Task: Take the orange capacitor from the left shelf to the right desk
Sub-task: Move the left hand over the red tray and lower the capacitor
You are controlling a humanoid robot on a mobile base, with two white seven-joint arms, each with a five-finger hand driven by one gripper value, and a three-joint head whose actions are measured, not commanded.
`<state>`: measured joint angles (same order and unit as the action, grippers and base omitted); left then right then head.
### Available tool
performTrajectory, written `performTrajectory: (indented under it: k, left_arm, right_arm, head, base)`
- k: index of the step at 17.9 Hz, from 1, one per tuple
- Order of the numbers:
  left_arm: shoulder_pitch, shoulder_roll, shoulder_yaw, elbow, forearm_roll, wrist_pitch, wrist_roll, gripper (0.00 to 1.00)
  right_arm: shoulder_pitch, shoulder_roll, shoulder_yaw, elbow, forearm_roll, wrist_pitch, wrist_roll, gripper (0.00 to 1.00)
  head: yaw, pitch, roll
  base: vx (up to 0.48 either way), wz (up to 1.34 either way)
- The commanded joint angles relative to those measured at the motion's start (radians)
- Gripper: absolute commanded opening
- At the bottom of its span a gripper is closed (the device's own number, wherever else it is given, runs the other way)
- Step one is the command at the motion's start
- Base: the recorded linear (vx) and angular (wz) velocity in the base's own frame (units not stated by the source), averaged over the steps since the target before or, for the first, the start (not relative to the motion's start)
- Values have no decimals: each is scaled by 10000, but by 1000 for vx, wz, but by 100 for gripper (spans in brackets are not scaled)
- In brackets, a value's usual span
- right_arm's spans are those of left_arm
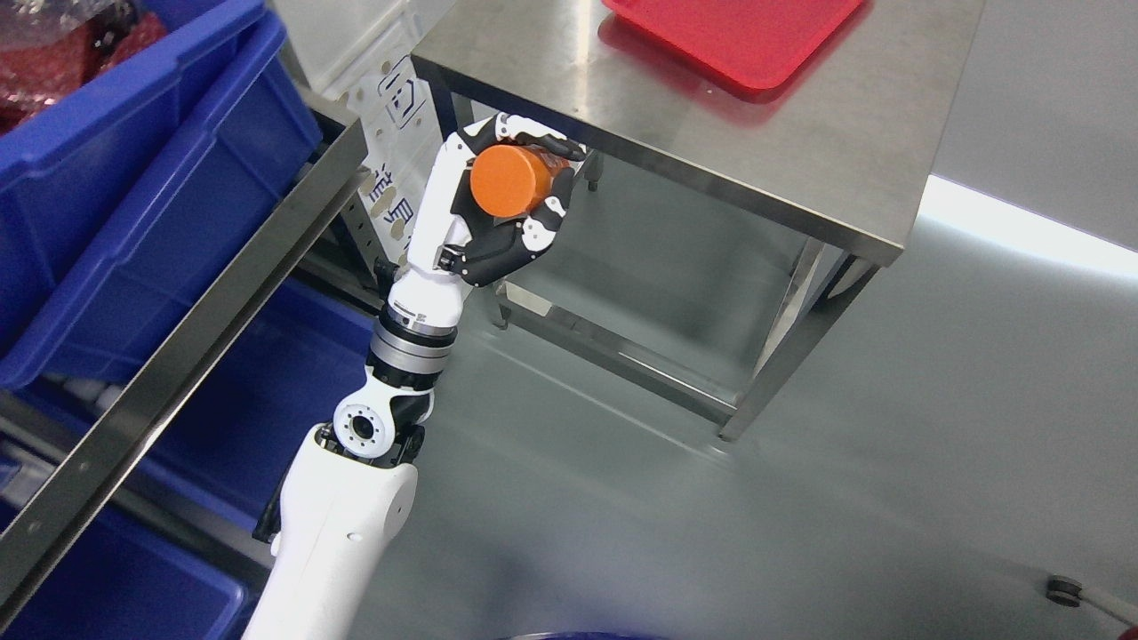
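Observation:
My left hand [524, 191] is raised between the shelf and the desk, fingers curled around an orange cylindrical capacitor [508, 180]. Its flat round end faces the camera. The hand sits just below and in front of the near-left corner of the steel desk [782, 151]. The white left arm comes up from the bottom left. My right arm is out of view.
A red tray [738, 36] lies on the desk's far part. Blue bins [133, 178] sit on the metal shelf [196, 329] at left, with more blue bins below. Grey floor spreads to the right. The desk's legs and crossbar stand under its top.

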<state>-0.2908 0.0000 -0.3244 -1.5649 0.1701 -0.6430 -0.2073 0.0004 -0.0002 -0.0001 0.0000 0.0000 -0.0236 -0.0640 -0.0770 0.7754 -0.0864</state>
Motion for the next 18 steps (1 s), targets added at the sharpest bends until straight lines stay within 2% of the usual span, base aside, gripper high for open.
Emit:
performTrajectory:
  k: [1, 5, 8, 12, 18]
  left_arm:
    - [-190, 174, -1787, 3, 2, 187, -13, 2]
    - [-1017, 174, -1803, 18, 322, 676, 2, 2]
    - [-1998, 174, -1956, 109, 723, 1779, 32, 3]
    - [-3746, 174, -1972, 1883, 662, 2884, 230, 4]
    - [-5266, 174, -2262, 4677, 616, 4650, 692, 4]
  right_arm:
    - [226, -172, -106, -175, 61, 6, -4, 100]
    - [226, -172, -106, -175, 61, 6, -4, 100]
    - [226, -172, -106, -175, 61, 6, -4, 100]
    - [226, -172, -106, -175, 61, 6, -4, 100]
    - [226, -172, -106, -175, 61, 6, -4, 100]
  head:
    - [0, 0, 0]
    - [0, 0, 0]
    - [0, 0, 0]
    - [0, 0, 0]
    - [0, 0, 0]
  base:
    - [405, -222]
    - [352, -312]
    - [355, -308]
    - [312, -193]
    - [219, -76]
